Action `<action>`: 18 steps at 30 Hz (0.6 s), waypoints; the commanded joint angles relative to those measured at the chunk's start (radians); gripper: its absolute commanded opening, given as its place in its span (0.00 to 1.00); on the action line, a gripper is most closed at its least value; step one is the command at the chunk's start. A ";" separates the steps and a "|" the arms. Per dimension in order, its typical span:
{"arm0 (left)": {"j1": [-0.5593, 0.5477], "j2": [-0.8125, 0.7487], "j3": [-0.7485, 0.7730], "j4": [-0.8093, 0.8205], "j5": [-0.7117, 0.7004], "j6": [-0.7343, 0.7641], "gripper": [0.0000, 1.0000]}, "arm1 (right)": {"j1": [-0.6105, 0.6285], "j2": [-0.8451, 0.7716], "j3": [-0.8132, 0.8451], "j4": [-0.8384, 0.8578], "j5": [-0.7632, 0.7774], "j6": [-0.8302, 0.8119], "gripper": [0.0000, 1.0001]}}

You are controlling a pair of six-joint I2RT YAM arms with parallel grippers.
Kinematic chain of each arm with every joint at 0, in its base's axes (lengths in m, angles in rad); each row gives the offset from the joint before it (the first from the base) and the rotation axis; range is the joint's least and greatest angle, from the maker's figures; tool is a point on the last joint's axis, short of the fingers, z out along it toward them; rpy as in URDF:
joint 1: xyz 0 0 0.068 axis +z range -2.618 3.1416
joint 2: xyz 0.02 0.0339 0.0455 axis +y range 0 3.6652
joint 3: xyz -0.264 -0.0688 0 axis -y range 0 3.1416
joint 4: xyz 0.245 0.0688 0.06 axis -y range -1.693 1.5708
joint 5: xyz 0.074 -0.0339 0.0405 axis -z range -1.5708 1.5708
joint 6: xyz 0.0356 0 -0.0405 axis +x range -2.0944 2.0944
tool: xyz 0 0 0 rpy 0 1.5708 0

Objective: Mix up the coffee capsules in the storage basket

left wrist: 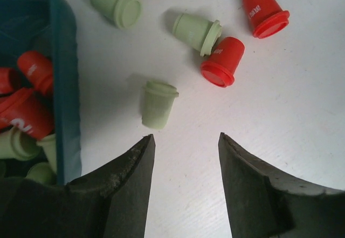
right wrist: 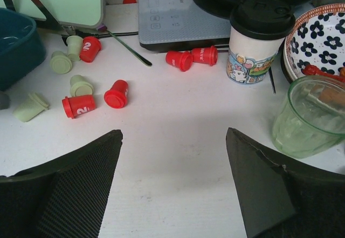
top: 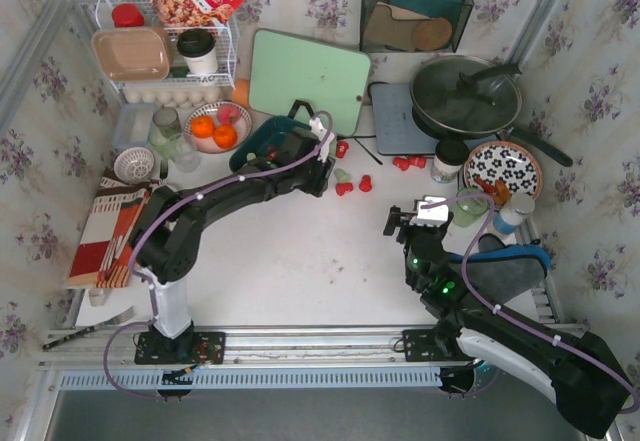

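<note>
Left wrist view: at the bottom of the frame the left gripper [left wrist: 185, 138] has its jaws apart with nothing between them. Just beyond its tips a pale green capsule [left wrist: 158, 104] lies on the white counter [left wrist: 291, 103]. At the left edge the storage basket [left wrist: 66, 76] holds red and green coffee capsules [left wrist: 33, 70], and others lie scattered along the top. The right gripper [right wrist: 173, 133] gapes empty, with loose capsules well beyond it at upper left.

Capsules [left wrist: 158, 104] in and beside basket [left wrist: 63, 87]

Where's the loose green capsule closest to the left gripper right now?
In the left wrist view, the pale green capsule lies just ahead of the open left gripper, outside the storage basket and beside its wall.
</note>
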 commanded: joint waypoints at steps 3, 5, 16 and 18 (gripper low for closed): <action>-0.001 0.136 0.124 -0.053 0.007 0.033 0.52 | 0.000 -0.007 0.009 0.008 0.011 0.000 0.85; 0.000 0.178 0.158 -0.065 0.004 0.050 0.51 | 0.001 -0.008 0.008 0.007 0.010 0.000 0.85; 0.052 0.270 0.224 -0.111 0.036 0.057 0.49 | 0.001 -0.008 0.009 0.007 -0.001 0.001 0.84; 0.055 0.285 0.235 -0.128 0.045 0.060 0.46 | 0.001 -0.009 0.009 0.007 -0.001 0.001 0.84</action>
